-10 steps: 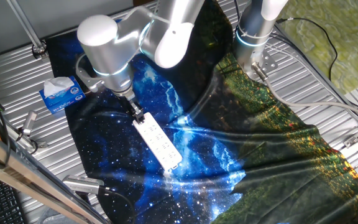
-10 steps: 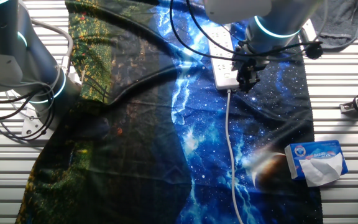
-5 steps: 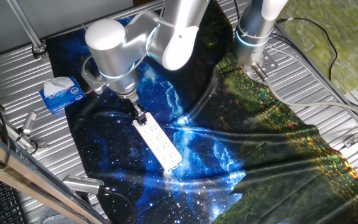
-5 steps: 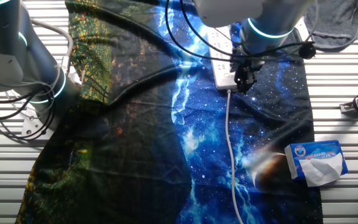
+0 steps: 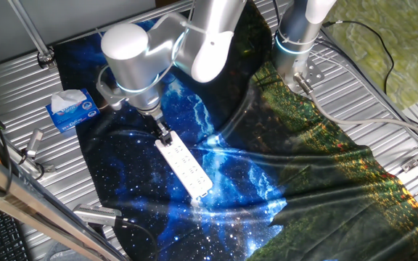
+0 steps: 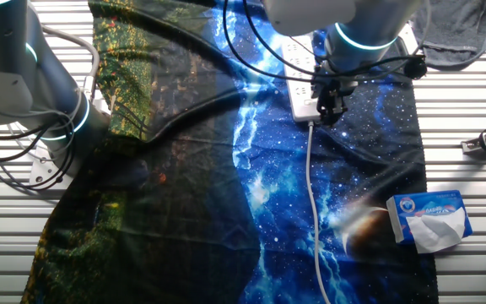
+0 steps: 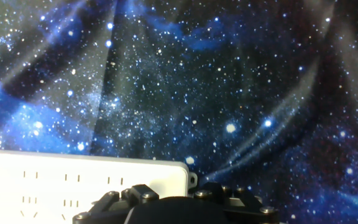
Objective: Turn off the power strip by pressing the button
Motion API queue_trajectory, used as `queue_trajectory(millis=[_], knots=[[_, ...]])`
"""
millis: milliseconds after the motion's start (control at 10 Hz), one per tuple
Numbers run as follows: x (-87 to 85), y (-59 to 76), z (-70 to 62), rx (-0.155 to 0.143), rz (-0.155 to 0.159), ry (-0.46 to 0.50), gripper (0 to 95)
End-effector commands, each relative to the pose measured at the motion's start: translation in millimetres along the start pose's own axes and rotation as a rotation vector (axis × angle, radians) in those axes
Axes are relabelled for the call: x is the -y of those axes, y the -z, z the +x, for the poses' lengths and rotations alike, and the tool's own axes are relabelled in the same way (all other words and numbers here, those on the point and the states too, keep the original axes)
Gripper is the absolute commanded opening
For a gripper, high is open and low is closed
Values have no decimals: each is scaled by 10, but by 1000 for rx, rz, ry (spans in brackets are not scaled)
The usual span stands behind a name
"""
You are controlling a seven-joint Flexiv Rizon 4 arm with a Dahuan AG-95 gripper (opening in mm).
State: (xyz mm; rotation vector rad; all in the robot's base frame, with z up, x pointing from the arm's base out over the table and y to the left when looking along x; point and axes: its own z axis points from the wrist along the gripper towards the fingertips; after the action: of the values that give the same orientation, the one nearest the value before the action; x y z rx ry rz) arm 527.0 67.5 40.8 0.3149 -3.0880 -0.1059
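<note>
The white power strip [image 5: 185, 167] lies diagonally on the starry blue cloth [image 5: 136, 188]. It also shows in the other fixed view [image 6: 302, 83], with its thin white cord [image 6: 312, 194] running toward the front. My gripper [image 5: 163, 135] points down onto the strip's corded end, also seen in the other fixed view [image 6: 327, 108]. The button is hidden under the fingertips. In the hand view the strip's end [image 7: 73, 182] fills the lower left, and the dark gripper body [image 7: 173, 205] covers the bottom edge. No view shows the gap between the fingertips.
A blue-and-white tissue box [image 5: 72, 109] sits left of the cloth, also in the other fixed view [image 6: 429, 221]. A second arm's base [image 5: 297, 42] stands at the back. Metal clamps [image 5: 32, 148] lie on the ribbed table.
The arm has shifted a little, bringing the gripper slightly closer over the strip's corded end. The strip and cord have not moved.
</note>
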Motion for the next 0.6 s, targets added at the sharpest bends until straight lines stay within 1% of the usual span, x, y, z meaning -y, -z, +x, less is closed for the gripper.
queue_trajectory(millis=[100,600], knots=[[4,-9,20,3,2,1,570],[9,-36,33,11,8,10,570]])
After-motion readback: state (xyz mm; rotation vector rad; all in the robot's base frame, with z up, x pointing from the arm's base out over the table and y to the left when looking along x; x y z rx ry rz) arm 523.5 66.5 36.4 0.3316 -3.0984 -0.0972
